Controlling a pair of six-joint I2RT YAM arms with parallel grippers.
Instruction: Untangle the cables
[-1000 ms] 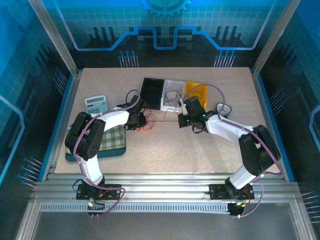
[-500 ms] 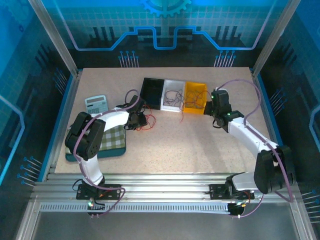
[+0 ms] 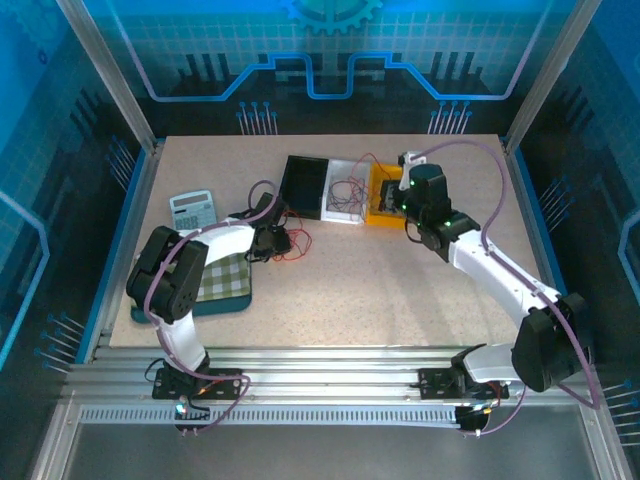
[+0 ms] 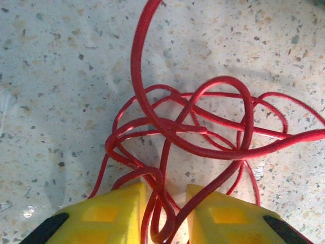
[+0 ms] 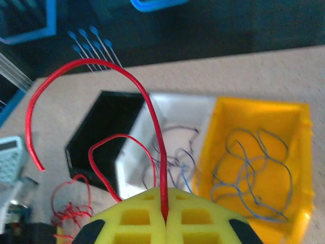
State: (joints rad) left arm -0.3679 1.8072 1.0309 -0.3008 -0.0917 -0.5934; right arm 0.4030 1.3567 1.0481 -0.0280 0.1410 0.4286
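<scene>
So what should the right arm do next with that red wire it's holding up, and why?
Probably swing left over the black bin and let go there. The right fingers pinch one red wire, while the yellow bin holds bluish wires and the white bin dark wires.

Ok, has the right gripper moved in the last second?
Yes. The right gripper went from in front of the white bin back and rightward, to above the yellow bin.
</scene>
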